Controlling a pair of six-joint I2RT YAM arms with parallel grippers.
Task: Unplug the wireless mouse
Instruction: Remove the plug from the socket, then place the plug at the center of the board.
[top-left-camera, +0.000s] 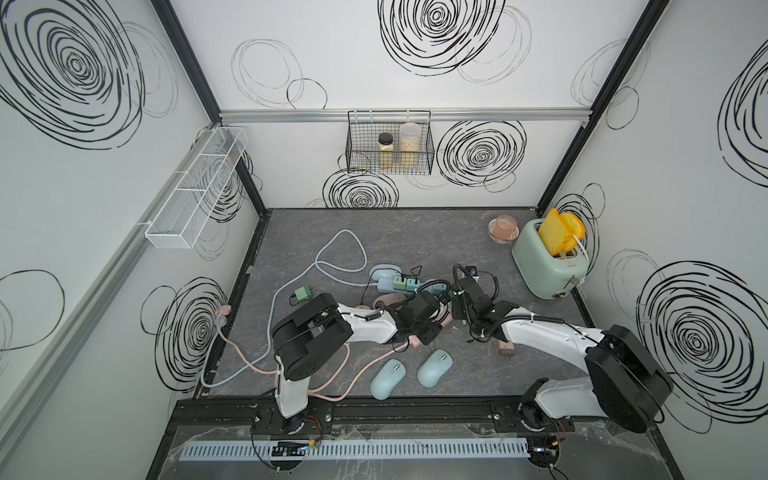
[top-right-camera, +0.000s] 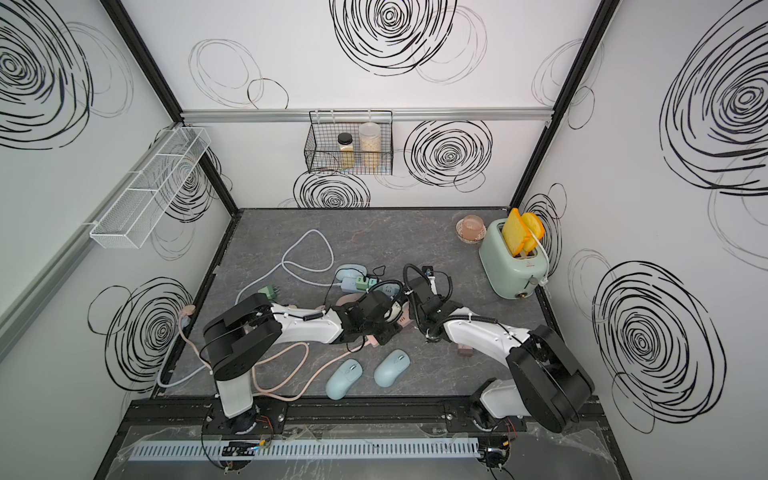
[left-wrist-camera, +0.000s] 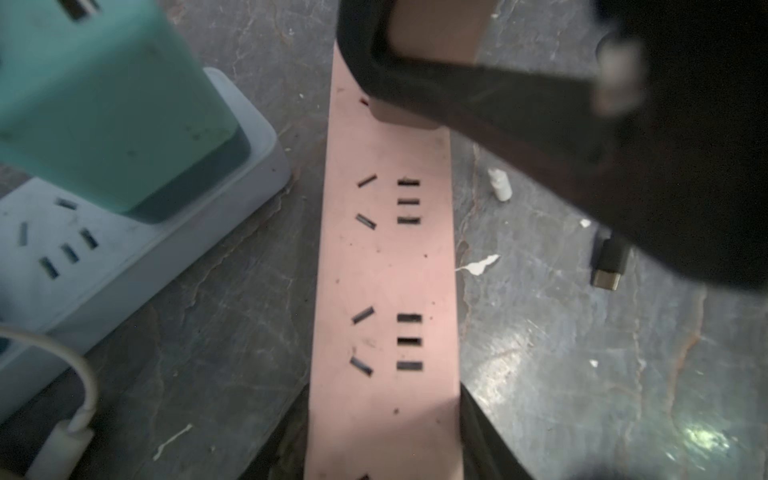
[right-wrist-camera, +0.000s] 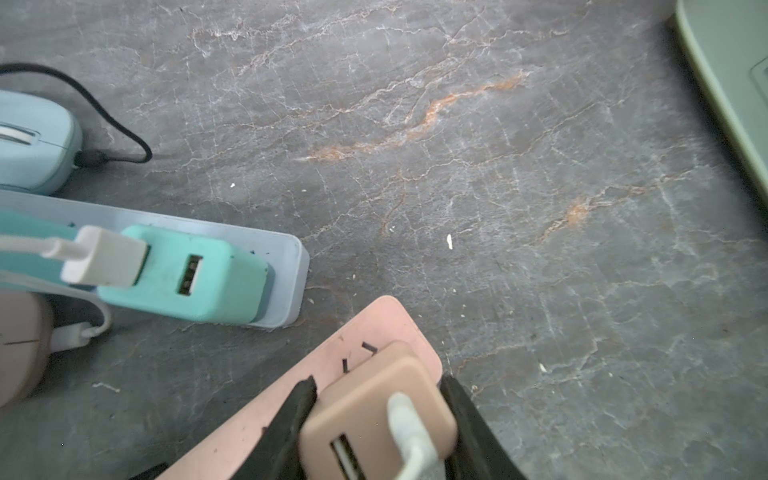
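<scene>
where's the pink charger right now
In the right wrist view, the pink charger sits on the pink power strip's end, between the right gripper's fingers.

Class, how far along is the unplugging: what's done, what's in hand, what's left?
Done: both grips are set. In hand: the right pincer clamps the pink adapter; the left pincer holds the pink power strip. Left: the adapter is not yet out of its socket, white cable attached.

Lab test booth, scribble-printed walls (top-left-camera: 332, 62), aluminium frame (top-left-camera: 291, 115)

Free: tabletop (right-wrist-camera: 519, 174) between pink power strip (right-wrist-camera: 257, 415) and toaster (right-wrist-camera: 731, 91).
Blocked: blue power strip (right-wrist-camera: 291, 253) just beside pink power strip.
</scene>
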